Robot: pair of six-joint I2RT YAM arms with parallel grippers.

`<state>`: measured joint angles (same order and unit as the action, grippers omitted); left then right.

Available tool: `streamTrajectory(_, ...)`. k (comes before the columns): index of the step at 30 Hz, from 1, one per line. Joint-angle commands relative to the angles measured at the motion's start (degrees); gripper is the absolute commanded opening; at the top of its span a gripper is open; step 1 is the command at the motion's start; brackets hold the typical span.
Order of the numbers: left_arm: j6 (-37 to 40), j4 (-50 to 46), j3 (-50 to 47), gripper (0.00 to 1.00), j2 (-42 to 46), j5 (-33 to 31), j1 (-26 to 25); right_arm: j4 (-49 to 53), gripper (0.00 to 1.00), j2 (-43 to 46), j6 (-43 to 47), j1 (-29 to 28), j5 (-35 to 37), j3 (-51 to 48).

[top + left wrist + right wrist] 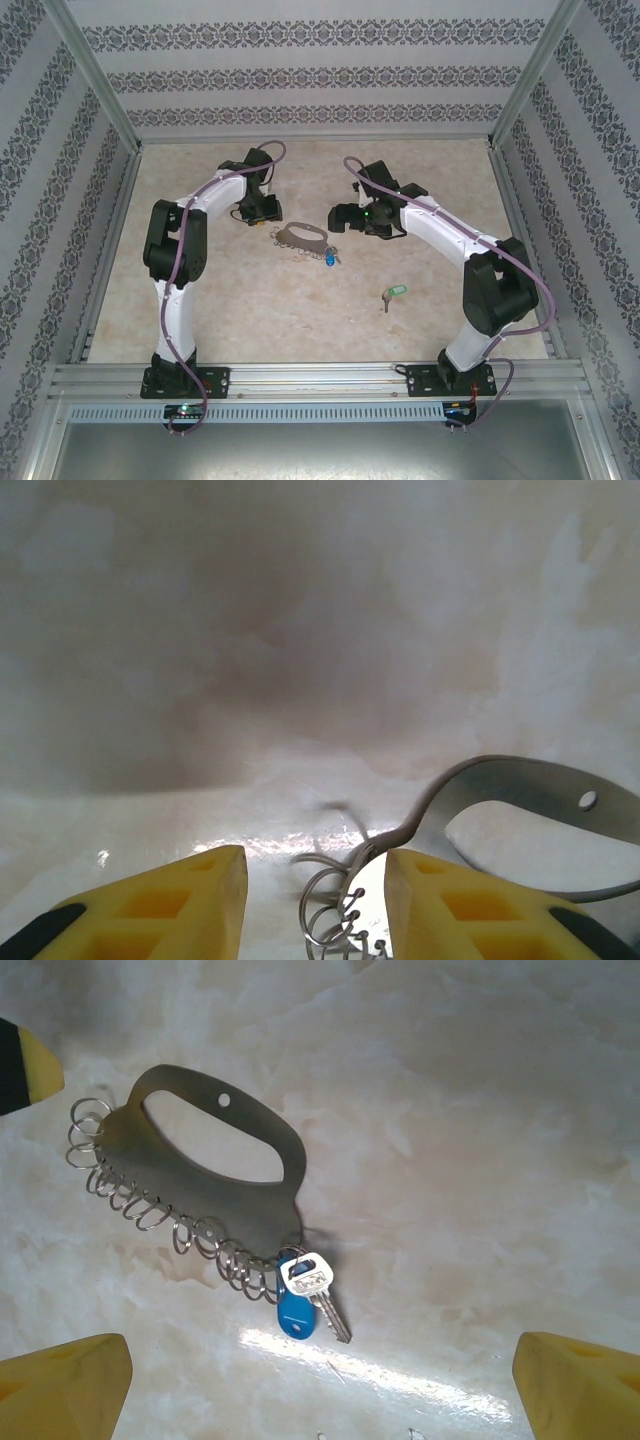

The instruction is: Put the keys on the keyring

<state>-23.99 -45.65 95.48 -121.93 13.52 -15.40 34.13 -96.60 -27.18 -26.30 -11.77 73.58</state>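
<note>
Securing the keyring looks like the step in hand: the left gripper [262, 210] sits at the left end of the keyring [300, 238], jaws apart on either side of that end's wire loops [330, 910]. One blue-tagged key [310, 1278] already hangs at the keyring's right end. The right gripper [350, 215] hovers just right of the keyring, jaws apart and empty. One green-tagged key [392, 293] lies loose on the worktop [250, 310], well right of the keyring. Next, I judge, the left must pin the keyring while the right fetches that key. Count: one keyring, two keys.
</note>
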Motion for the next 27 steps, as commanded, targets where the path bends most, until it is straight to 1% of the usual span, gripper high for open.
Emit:
streamTrajectory(1,1.4,-1.7,-0.4,0.40,0.0,2.2,-0.6,0.2,0.98,0.5,-0.9,0.8,-1.1,-0.6)
streamTrajectory(6,1.0,-0.5,-0.9,0.32,-0.5,4.5,-0.9,0.2,0.98,-0.3,-1.0,1.6,-1.5,0.3)
streamTrajectory(9,0.7,0.5,-1.9,0.29,-0.7,6.2,-1.0,0.5,0.98,-0.5,-1.0,2.0,-1.4,0.7)
streamTrajectory(14,1.0,1.0,-2.8,0.26,-1.3,6.7,-1.3,0.6,0.98,0.0,-1.1,2.7,-1.3,0.2)
streamTrajectory(20,1.2,1.1,-2.4,0.18,-1.5,6.8,-1.5,0.5,0.98,0.4,-1.5,2.8,-1.1,-0.7)
streamTrajectory(27,2.6,-0.5,-1.7,0.01,-0.9,5.8,-1.6,0.0,0.98,0.9,-2.0,2.8,-0.8,-1.5)
